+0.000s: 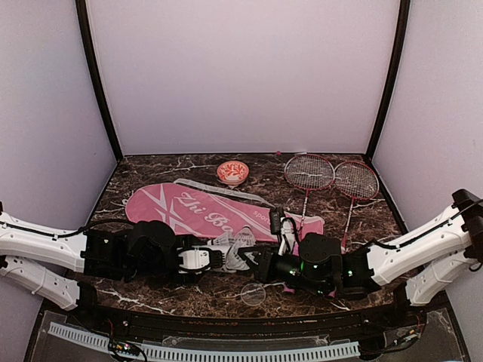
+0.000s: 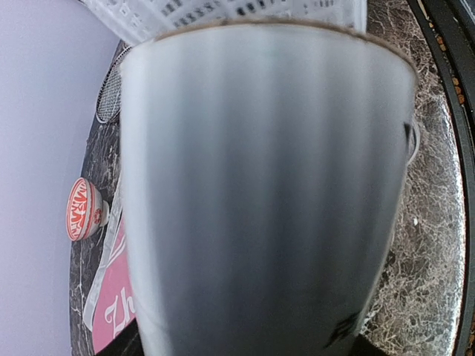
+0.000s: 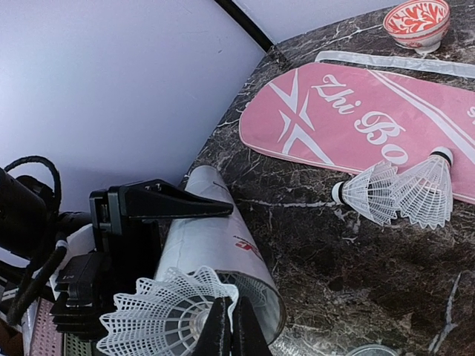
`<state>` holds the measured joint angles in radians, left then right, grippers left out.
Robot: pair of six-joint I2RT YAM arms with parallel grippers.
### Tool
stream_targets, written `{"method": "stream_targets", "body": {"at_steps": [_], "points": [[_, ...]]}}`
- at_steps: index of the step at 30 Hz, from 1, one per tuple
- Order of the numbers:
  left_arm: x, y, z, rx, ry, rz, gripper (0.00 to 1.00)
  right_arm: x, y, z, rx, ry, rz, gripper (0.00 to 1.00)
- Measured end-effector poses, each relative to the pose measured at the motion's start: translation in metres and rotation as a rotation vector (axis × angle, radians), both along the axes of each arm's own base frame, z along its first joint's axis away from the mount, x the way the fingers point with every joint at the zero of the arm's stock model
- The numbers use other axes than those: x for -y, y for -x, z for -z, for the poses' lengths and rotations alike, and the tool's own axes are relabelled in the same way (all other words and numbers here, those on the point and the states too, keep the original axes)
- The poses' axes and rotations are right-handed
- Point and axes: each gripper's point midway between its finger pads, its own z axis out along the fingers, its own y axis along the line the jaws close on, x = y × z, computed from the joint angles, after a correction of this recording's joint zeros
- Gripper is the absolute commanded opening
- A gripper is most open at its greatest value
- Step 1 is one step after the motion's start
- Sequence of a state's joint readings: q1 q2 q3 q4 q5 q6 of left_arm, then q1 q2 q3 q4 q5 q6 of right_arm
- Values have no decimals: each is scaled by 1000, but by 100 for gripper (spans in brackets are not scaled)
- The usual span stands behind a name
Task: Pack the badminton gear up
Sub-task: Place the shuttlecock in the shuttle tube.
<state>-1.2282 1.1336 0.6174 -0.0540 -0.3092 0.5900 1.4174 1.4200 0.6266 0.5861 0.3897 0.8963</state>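
My left gripper [image 1: 198,259] is shut on the long white tube [image 1: 211,259], which lies level just above the table. The tube fills the left wrist view [image 2: 267,193] and hides my fingers there. My right gripper [image 3: 230,326] is shut on the skirt rim of a white shuttlecock [image 3: 159,319], held at the tube's open mouth [image 3: 260,297]. Netting shows inside the mouth. Two more shuttlecocks [image 3: 367,194] [image 3: 427,185] lie together beside the pink "Zhi Bo" cover [image 3: 349,119]. Two red-framed rackets [image 1: 309,172] [image 1: 356,179] lie at the back right.
A small red-and-white bowl [image 1: 232,172] stands at the back centre, behind the cover [image 1: 204,211]. A clear round cap [image 1: 253,294] lies on the dark marble table near the front edge. White walls close in the left, right and back.
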Motion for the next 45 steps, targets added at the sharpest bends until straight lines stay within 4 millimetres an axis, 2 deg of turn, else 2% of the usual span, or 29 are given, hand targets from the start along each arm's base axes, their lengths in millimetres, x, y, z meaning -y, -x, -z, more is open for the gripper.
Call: {"method": "stream_targets", "body": {"at_steps": [18,28,45], "points": [[0,2,3,-11,-10,12,64,-13,-2,16,-2,31,23,0],[-1,1,3,-4,-11,1,64,-20,-6,15,1,56,42,0],[-1,1,3,-5,-10,3,64,-26,-1,27,-27,100,21,20]]}}
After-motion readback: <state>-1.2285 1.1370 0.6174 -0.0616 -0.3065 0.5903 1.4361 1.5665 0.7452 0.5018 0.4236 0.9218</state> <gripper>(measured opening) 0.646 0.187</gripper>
